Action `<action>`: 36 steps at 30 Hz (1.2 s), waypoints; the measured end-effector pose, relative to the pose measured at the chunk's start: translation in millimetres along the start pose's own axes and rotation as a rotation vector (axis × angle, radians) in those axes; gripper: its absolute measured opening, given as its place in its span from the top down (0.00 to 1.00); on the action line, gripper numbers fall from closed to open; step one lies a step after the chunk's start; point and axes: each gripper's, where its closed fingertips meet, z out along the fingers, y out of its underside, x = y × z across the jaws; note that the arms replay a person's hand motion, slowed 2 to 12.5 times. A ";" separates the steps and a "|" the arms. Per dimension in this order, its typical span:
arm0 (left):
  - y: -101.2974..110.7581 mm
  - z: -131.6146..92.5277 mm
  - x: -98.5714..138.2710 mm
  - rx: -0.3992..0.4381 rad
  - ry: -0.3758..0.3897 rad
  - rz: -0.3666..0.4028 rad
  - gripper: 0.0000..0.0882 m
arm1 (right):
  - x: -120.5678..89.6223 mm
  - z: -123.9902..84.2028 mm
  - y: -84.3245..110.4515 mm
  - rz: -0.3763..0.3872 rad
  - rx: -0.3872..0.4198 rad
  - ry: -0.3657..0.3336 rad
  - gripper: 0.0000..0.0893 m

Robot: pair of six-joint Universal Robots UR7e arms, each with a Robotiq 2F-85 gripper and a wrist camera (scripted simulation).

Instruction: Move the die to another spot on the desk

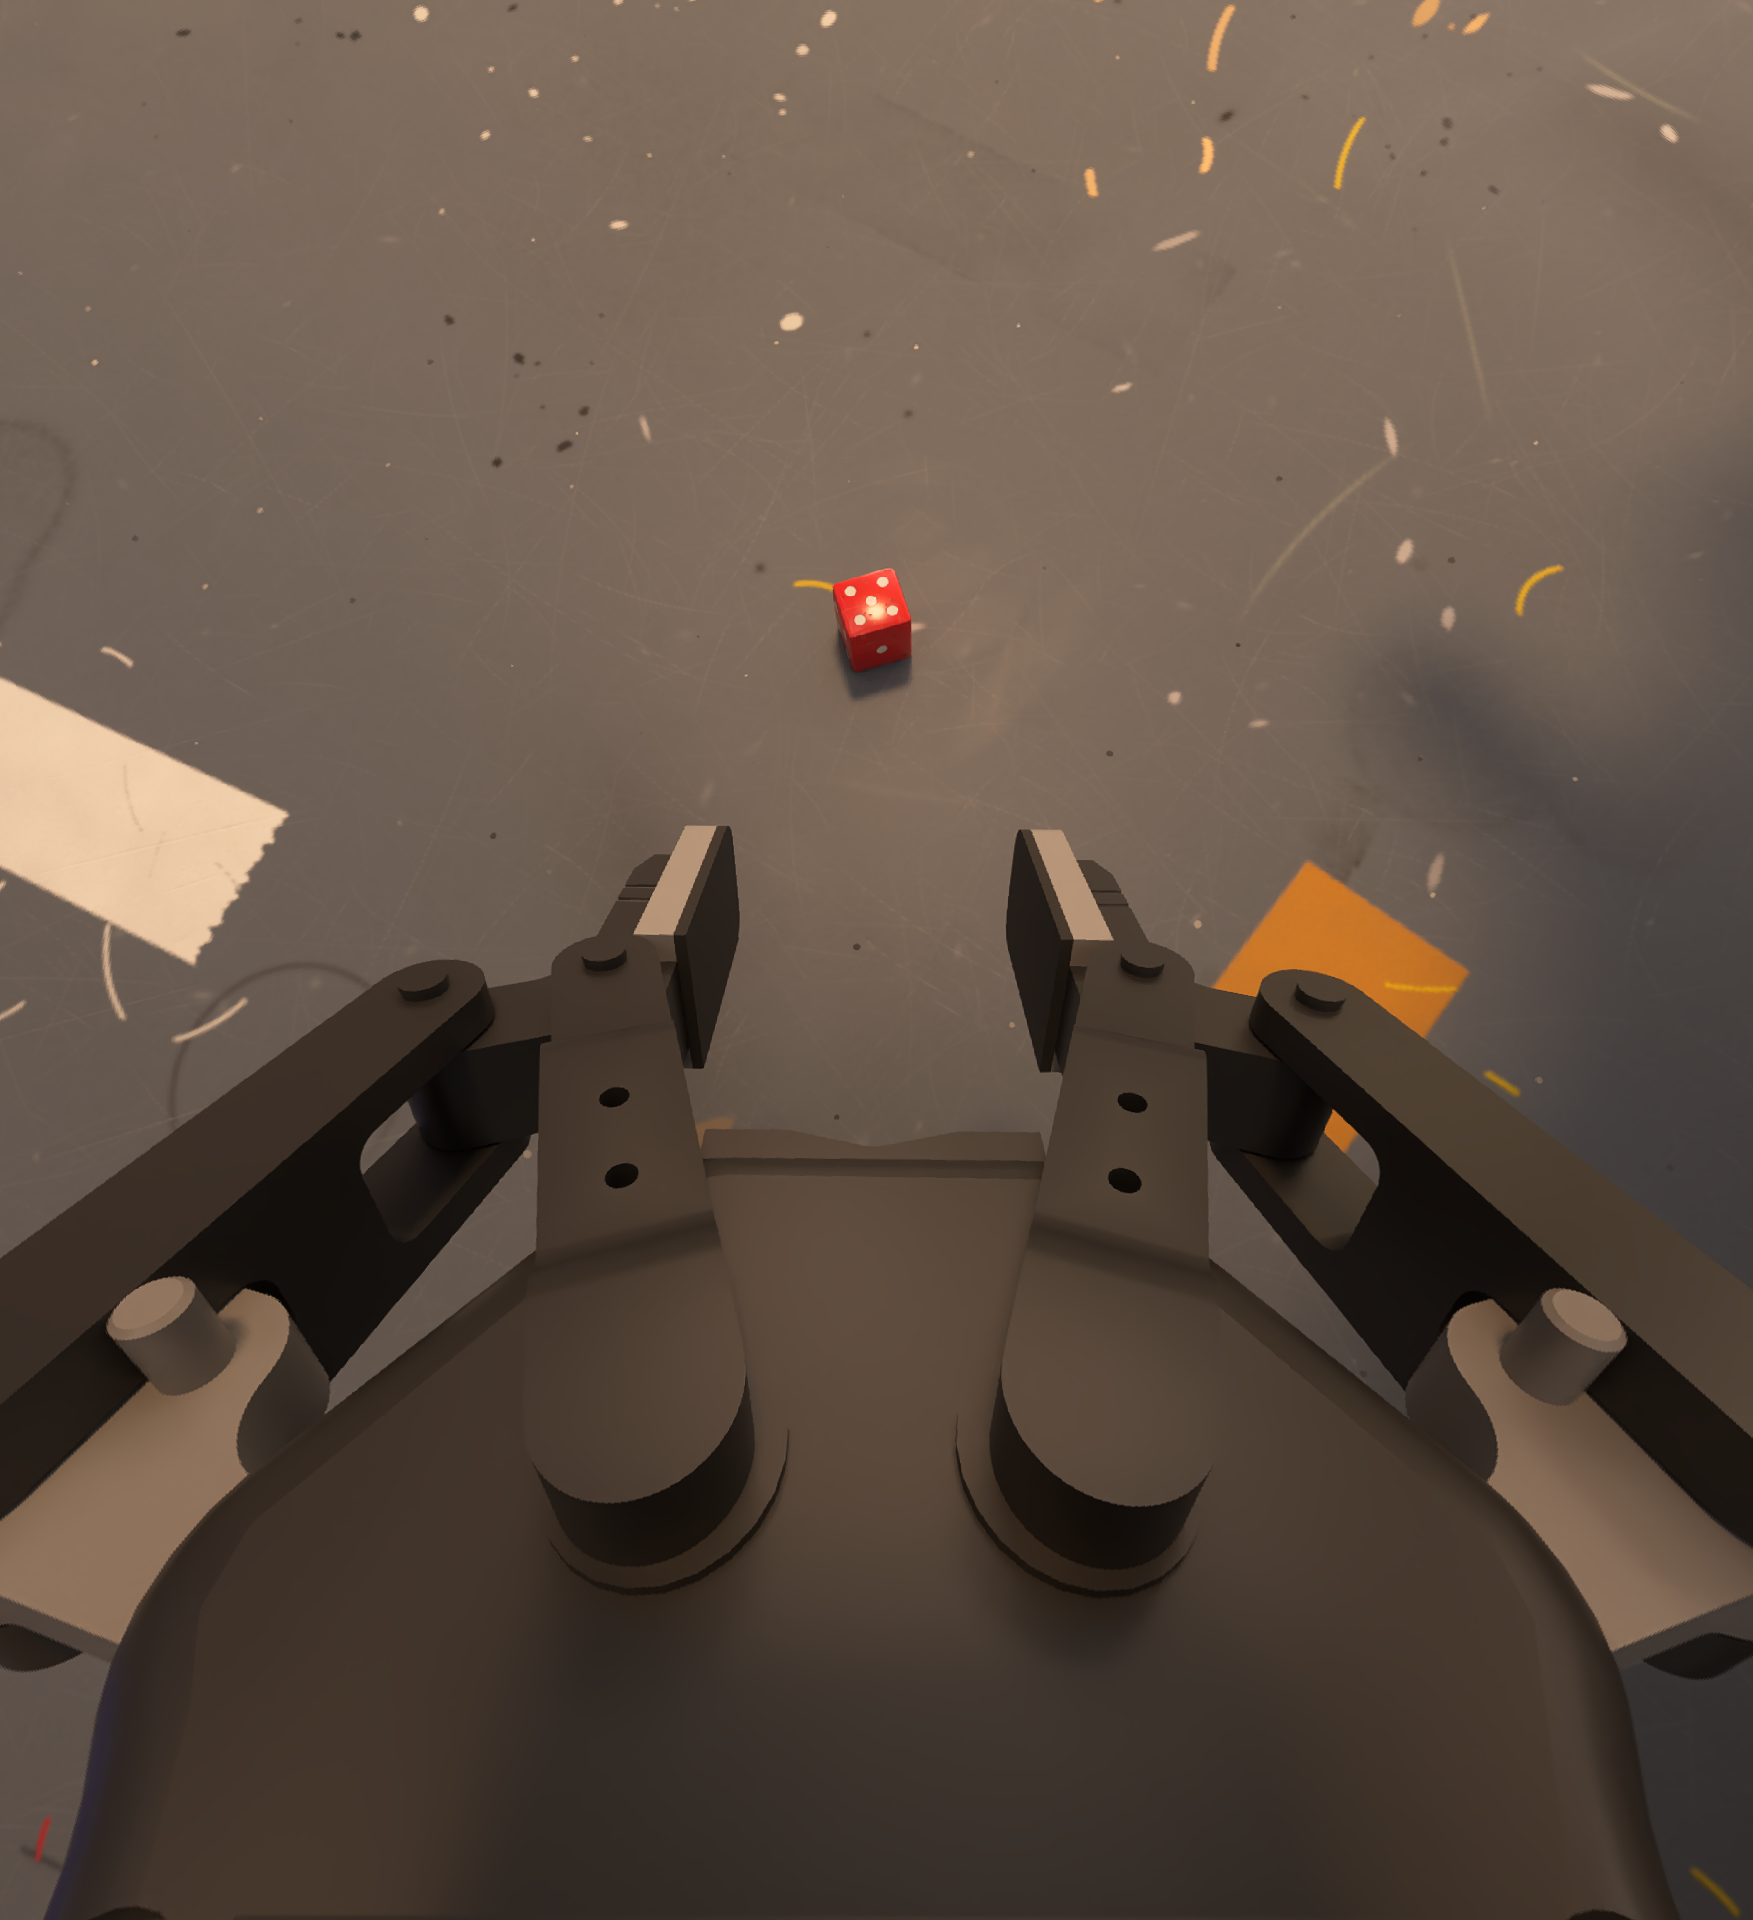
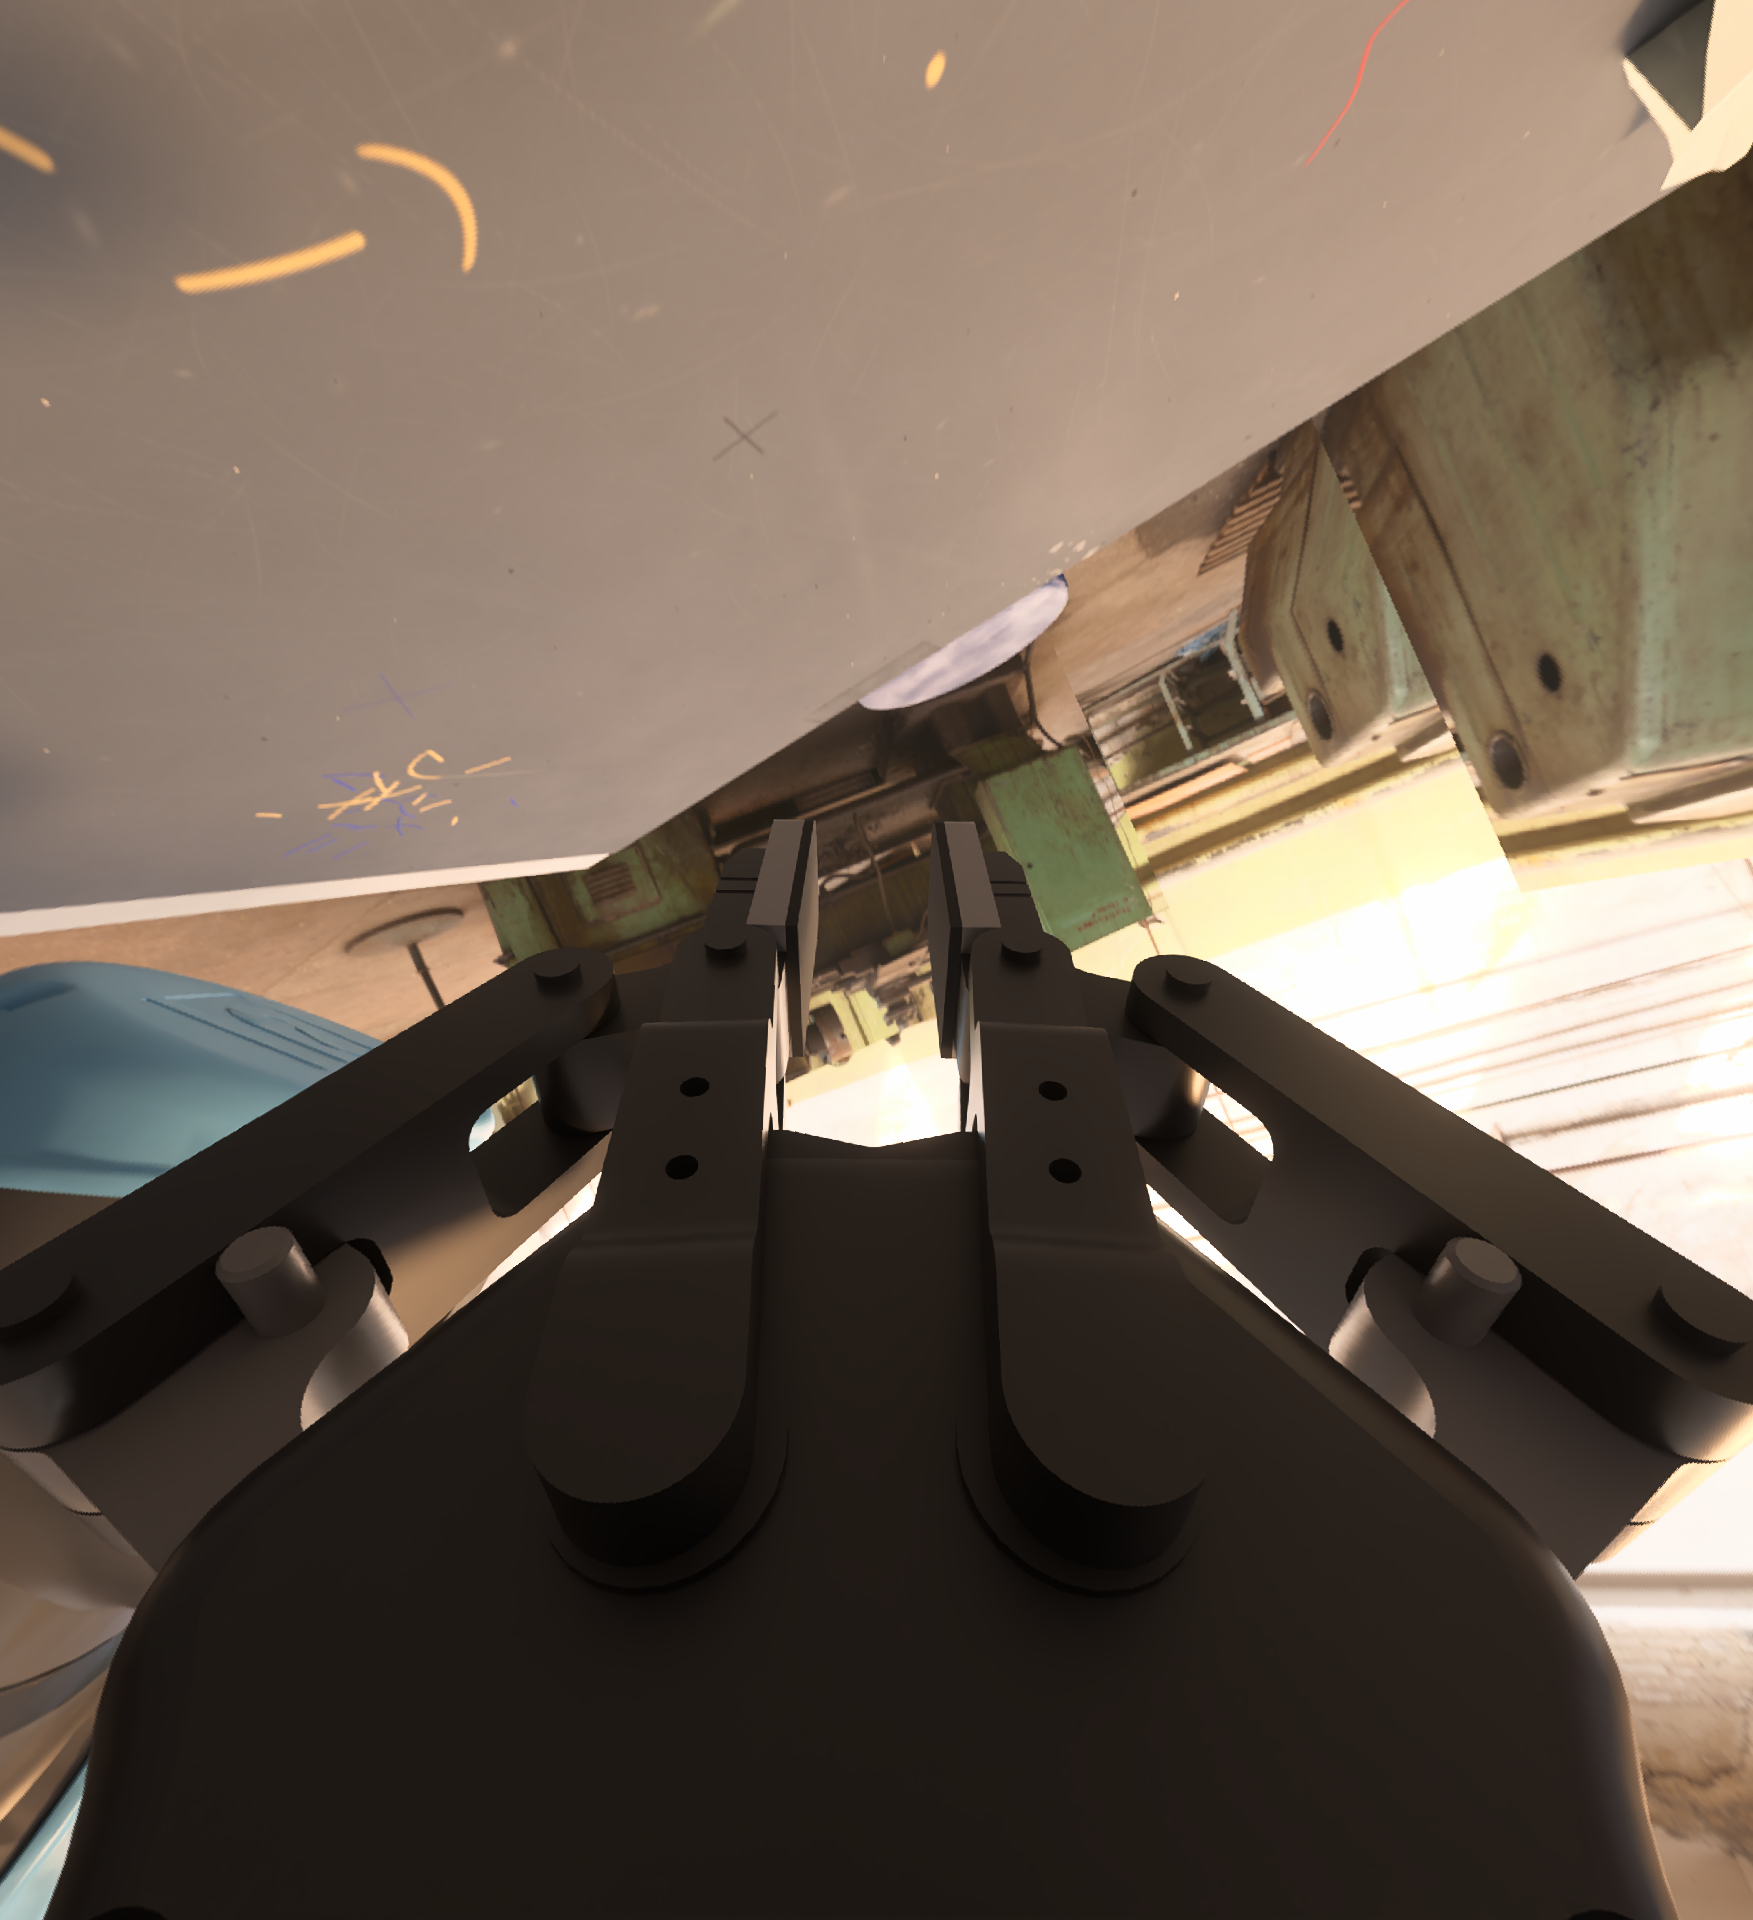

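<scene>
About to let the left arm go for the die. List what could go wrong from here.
1. The die is small and sits turned relative to the open left gripper; the pads could catch its corners and flick it away.
2. The right gripper points past the desk edge and cannot see the die, so it gives no check.

pale tape strip [image 1: 82, 800], orange paper square [image 1: 1345, 951]
</scene>
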 end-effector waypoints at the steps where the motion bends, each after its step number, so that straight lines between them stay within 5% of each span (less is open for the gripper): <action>1: 0.2 0.2 0.2 -0.001 -0.001 0.001 0.46 | 0.2 0.6 -2.4 0.003 0.012 -0.004 0.78; 36: 9.0 5.1 8.1 -0.018 0.001 0.013 0.46 | 2.3 -3.3 -98.2 0.147 0.560 -0.189 0.78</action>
